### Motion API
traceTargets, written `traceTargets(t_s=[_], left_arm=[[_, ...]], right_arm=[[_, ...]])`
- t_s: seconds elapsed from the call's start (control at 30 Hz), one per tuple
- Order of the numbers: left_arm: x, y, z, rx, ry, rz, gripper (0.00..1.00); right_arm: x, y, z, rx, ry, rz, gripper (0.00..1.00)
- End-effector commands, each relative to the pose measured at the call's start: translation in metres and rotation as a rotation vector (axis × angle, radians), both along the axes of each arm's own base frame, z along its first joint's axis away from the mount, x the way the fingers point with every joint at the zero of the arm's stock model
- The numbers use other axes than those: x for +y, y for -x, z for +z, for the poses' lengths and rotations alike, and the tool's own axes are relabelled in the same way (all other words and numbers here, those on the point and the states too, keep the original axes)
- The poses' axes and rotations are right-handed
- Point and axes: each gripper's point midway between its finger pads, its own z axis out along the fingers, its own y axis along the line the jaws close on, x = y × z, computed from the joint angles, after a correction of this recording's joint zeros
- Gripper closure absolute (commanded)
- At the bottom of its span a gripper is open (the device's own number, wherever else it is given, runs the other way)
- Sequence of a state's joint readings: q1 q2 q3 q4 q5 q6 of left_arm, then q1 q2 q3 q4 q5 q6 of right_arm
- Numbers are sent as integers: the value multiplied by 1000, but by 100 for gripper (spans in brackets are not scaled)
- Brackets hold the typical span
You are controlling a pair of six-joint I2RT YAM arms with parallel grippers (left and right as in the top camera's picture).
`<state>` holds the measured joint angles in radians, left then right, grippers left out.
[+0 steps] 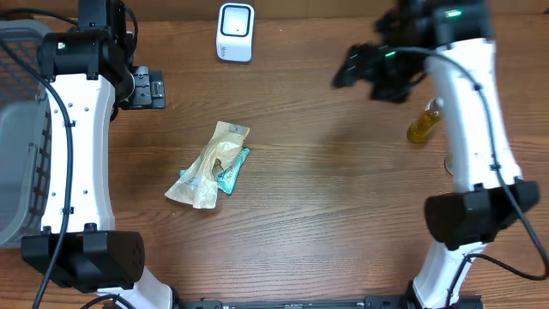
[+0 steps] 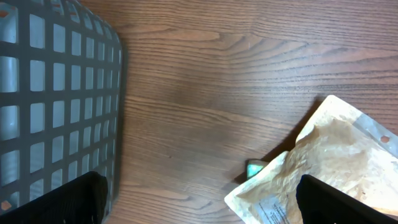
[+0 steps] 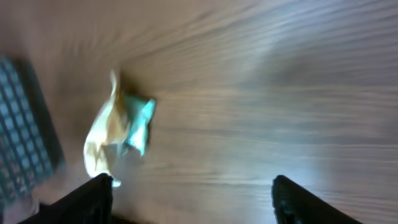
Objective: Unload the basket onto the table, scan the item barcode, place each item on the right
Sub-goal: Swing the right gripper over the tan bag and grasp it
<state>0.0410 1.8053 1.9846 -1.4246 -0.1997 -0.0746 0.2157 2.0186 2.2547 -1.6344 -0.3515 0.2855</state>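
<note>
Overhead: the left claw [image 1: 147, 87] sits at the far left of the table [image 1: 326, 215], just beside the grey basket [image 1: 19, 129]. The tan pouch [image 1: 210, 163] lies well apart from it, nearer the table's front and toward the middle, and overlaps a teal packet [image 1: 233, 170]. The white scanner [image 1: 235, 33] stands at the far edge, between the two claws. The right claw [image 1: 350, 67] is blurred here and hangs above bare wood. A yellow bottle [image 1: 422, 125] lies nearer the table's front than the claw, next to its arm.

Left wrist: the left claw [image 2: 196, 190] is spread wide, with nothing between its fingers [image 2: 84, 199]. The basket wall [image 2: 56, 93] is beside the left finger. The pouch [image 2: 329, 168] reaches the right finger, with a corner of the teal packet [image 2: 255, 168] peeking from under it.

Right wrist: the picture is smeared. The right claw [image 3: 193, 190] has its fingers [image 3: 93, 198] apart and holds nothing. The pouch [image 3: 102, 140] and the teal packet [image 3: 138, 121] lie ahead of the left finger, and the basket [image 3: 25, 137] is further left.
</note>
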Motion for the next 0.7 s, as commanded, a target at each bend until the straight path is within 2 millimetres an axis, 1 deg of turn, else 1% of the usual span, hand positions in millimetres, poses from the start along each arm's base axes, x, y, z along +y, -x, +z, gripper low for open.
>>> traceTargets(t_s=[0.0,0.17,0.2,0.3,0.4,0.5,0.57,0.67], left_arm=[[1,-2,4,-10,-12,-5,0],[1,-2,4,-10,-12,-5,0],[1,-2,4,-10,-12,-5,0],[1,-2,4,-10,-12,-5,0],[1,-2,4,-10,-12,-5,0],[1,-2,4,-10,-12,-6,1],[1,-2,4,-10,-12,-5,1],[1,-2,4,-10,-12,-5,0]], right_arm=[[43,20,-16,49,-22,99,24],[109,55,-56,141,-12,145,23],[119,61,-61,150,-12,148,23],[160,85,-80,159,-18,184,23],[191,105,-86,145,-32,239,23],[212,121,-87,116,-13,257,23],[224,123,-87,77,1,225,23],[241,120,-86,-7,17,164,22]])
